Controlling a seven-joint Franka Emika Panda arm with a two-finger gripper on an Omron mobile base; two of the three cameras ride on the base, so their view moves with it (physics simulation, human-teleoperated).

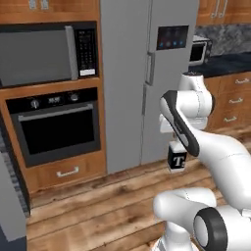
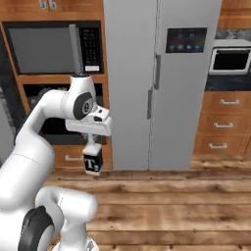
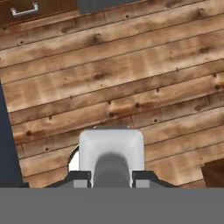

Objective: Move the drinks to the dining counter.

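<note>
One of the drinks, a squat square clear bottle point(image 1: 176, 161) with a black "T" label and a white cap, hangs in the air above the wooden floor. My gripper point(image 2: 91, 143) is shut on its top from above, and the bottle point(image 2: 92, 164) hangs upright below the hand. In the hand view the white cap point(image 3: 111, 148) sits between my two fingertips, with floor planks behind it. The dining counter is out of view.
A tall grey fridge point(image 1: 142, 73) stands straight ahead. To its left are a built-in oven point(image 1: 56, 127) and a microwave point(image 1: 44, 54) in wooden cabinets. Wooden drawers point(image 2: 223, 125) under a dark worktop lie to the right. A dark grey block point(image 1: 10, 206) edges in at the left.
</note>
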